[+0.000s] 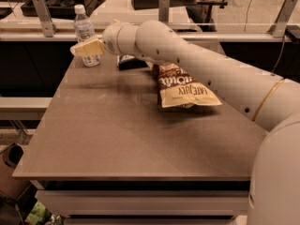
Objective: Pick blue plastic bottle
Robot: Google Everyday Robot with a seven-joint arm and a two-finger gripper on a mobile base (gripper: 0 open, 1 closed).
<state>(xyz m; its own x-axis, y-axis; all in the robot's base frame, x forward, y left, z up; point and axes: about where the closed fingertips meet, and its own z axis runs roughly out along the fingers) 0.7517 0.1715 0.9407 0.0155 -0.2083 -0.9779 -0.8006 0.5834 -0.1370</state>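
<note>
The blue plastic bottle (85, 32) stands upright at the far left corner of the desk (117, 139), close to the far edge. Its white cap is on, and its pale label wraps the middle of the blue body.

The gripper (80, 48) hangs above the same corner, level with the lower half of the bottle. Its pale yellow tip points toward the left edge of the desk and crosses in front of the bottle, covering part of the label. From this angle one cannot tell whether the gripper is spread, pressed together or clamped around the bottle, nor whether it touches the bottle at all.

The white arm (197, 62) reaches in from the near right corner and runs slantwise over the desk toward the far left corner, with its thick lower part filling the right side of the view.

A brown and cream snack bag (185, 92) lies flat in the far half of the desk, nearer the right edge than the left, partly under the arm. A dark packet (131, 62) lies by the far edge, between the bottle and the snack bag, and the arm hides its upper part.
</note>
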